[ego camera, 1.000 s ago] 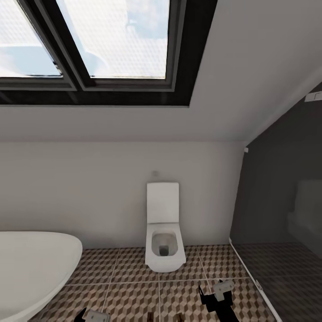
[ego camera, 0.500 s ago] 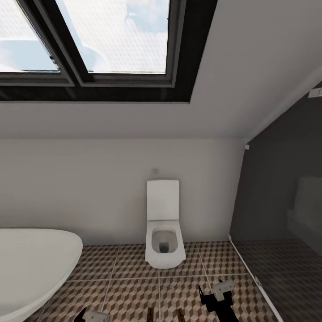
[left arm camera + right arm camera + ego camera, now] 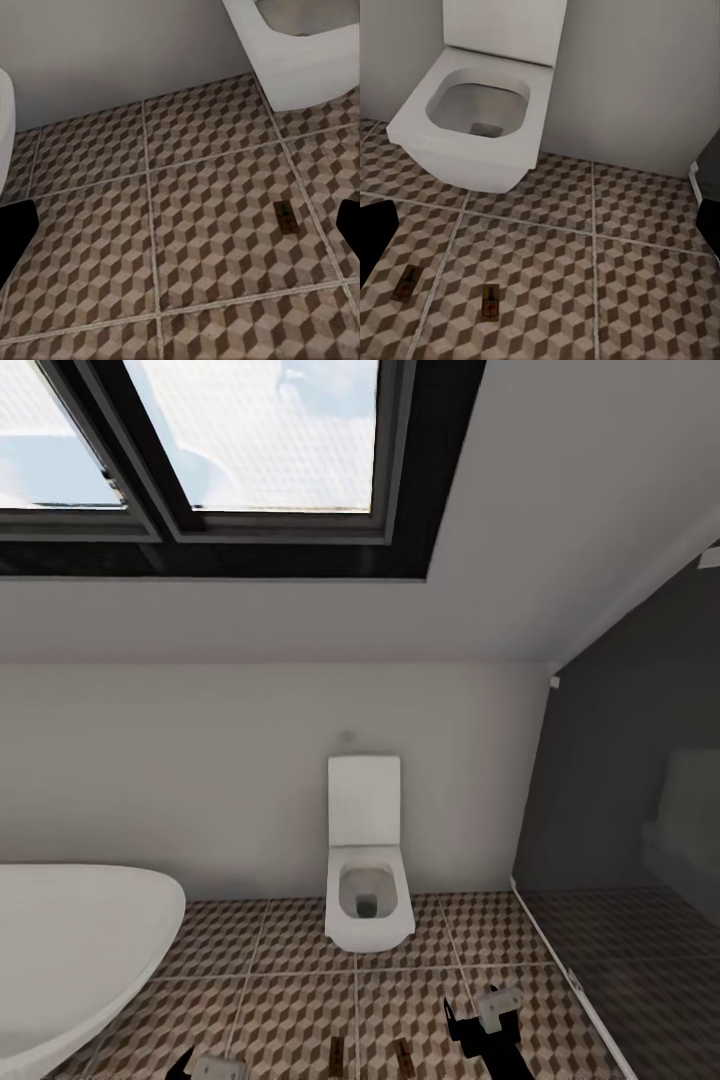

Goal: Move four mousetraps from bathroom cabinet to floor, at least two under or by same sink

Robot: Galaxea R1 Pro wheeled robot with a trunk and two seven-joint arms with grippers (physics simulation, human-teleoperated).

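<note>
Bathroom setting: sloped white ceiling with a dark-framed skylight (image 3: 250,460), white back wall, grey shower partition (image 3: 620,790) on the right side of the head view. Bathroom floor (image 3: 290,1000) tiled in brown, beige and white cube pattern with pale grout.

White toilet (image 3: 367,860) against the back wall, seat lid upright, bowl open. White bathtub (image 3: 70,950) rim at the left of the head view.

2 mousetraps noted on the tiles in front of the toilet: mousetrap 1 (image 3: 337,1051) and mousetrap 2 (image 3: 403,1057), lying flat, side by side, apart from each other, not touching the toilet. Same pair seen from the right wrist camera (image 3: 406,282) and (image 3: 490,301). 1 mousetrap seen from the left wrist camera (image 3: 286,217), flat on a tile, near a grout line.

Right tool (image 3: 490,1015) low at the right of the head view, above the floor, holding nothing; fingers (image 3: 375,236) dark at both edges of the wrist picture, spread wide. Left tool (image 3: 210,1068) at the bottom edge of the head view; fingers (image 3: 15,232) likewise spread wide, nothing between them.
</note>
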